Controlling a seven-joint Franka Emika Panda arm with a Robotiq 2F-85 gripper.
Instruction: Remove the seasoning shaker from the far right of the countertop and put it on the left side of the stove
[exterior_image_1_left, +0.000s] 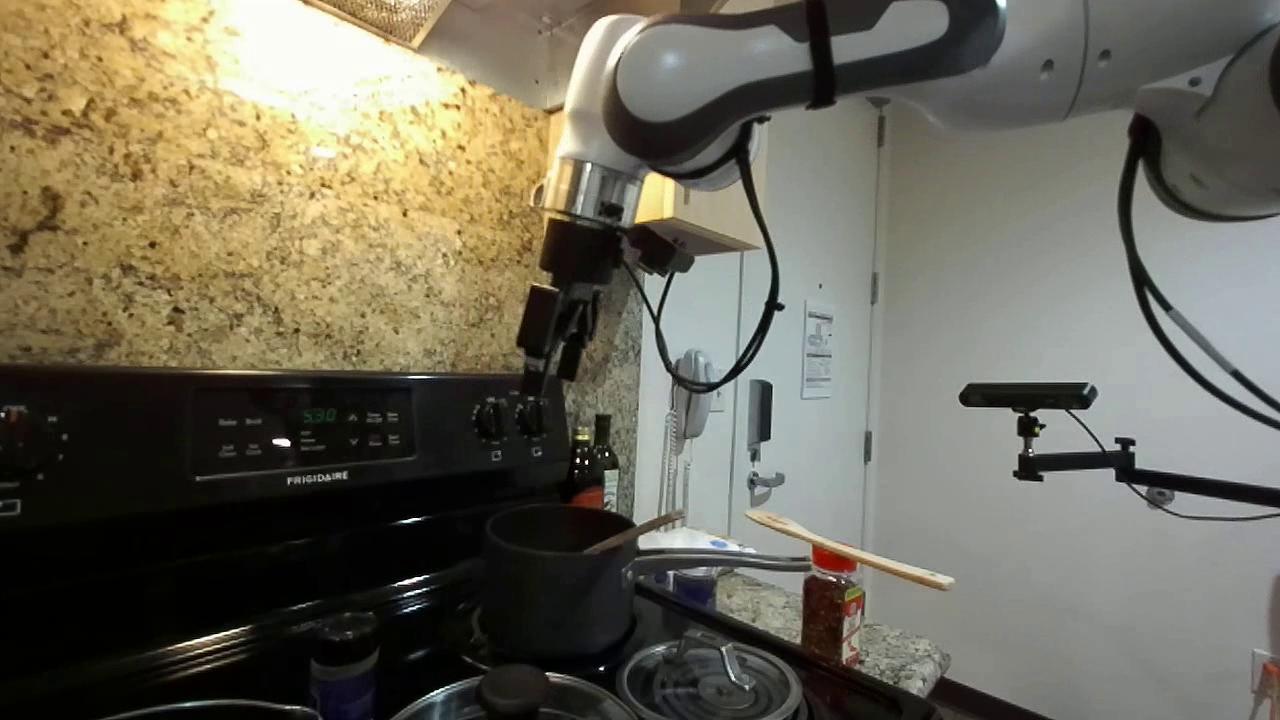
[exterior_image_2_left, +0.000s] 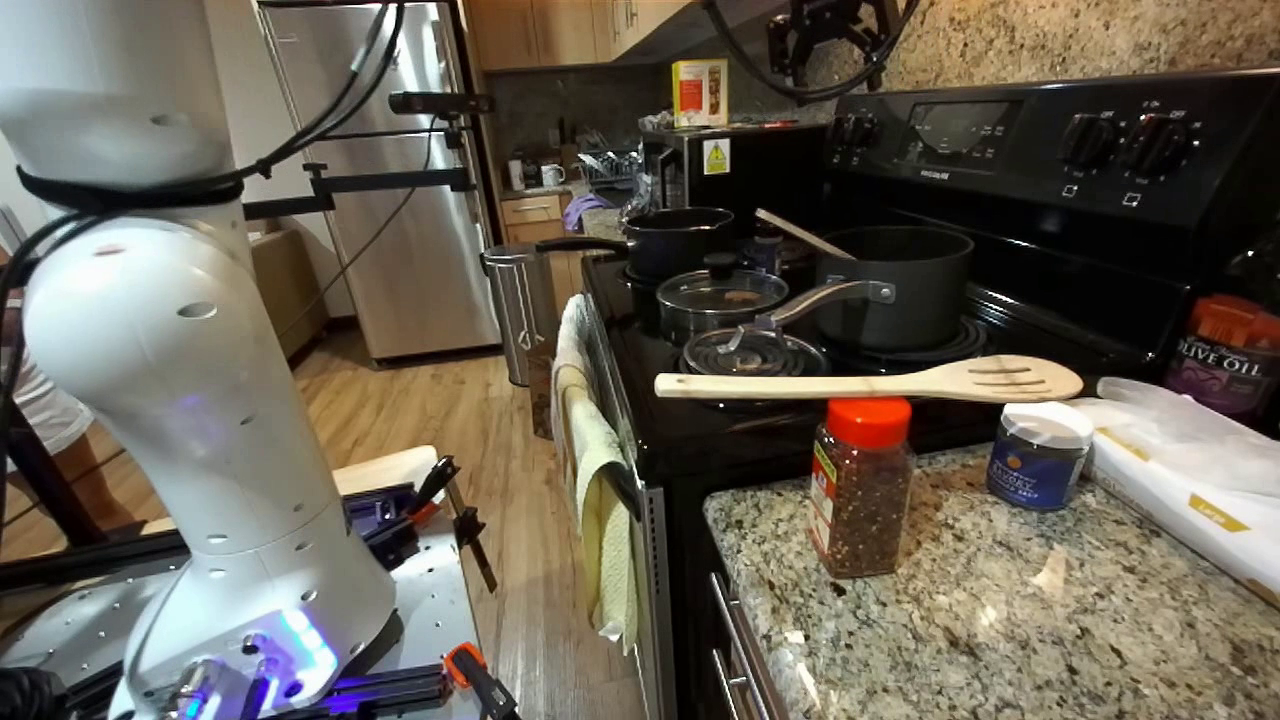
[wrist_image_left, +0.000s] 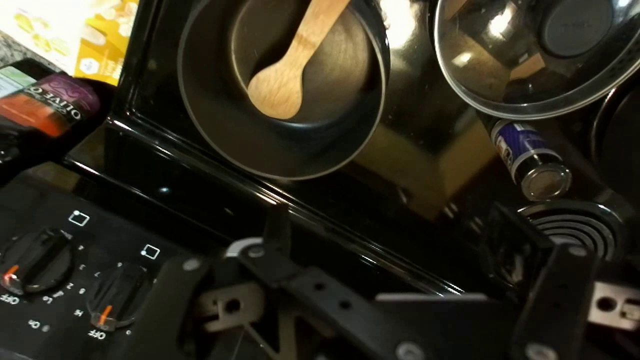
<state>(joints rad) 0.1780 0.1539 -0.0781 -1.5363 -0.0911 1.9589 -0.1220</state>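
The gripper (exterior_image_1_left: 552, 376) is being held near centre in an exterior view, its fingers (wrist_image_left: 520, 245) spread. A dark-topped jar (exterior_image_1_left: 345, 678) is being supported on the stove (exterior_image_1_left: 450, 440), lower left; a white-lidded jar (exterior_image_2_left: 1038, 458) is being supported on the countertop (exterior_image_2_left: 960, 610), at right in an exterior view. Which is the seasoning shaker cannot be determined.

Exterior views share the stove (exterior_image_1_left: 390, 550); wrist view looks down.

Warm glare on upper backsplash (exterior_image_1_left: 290, 230), in ext. view; stove (exterior_image_1_left: 245, 545) v. dark w/ refls.
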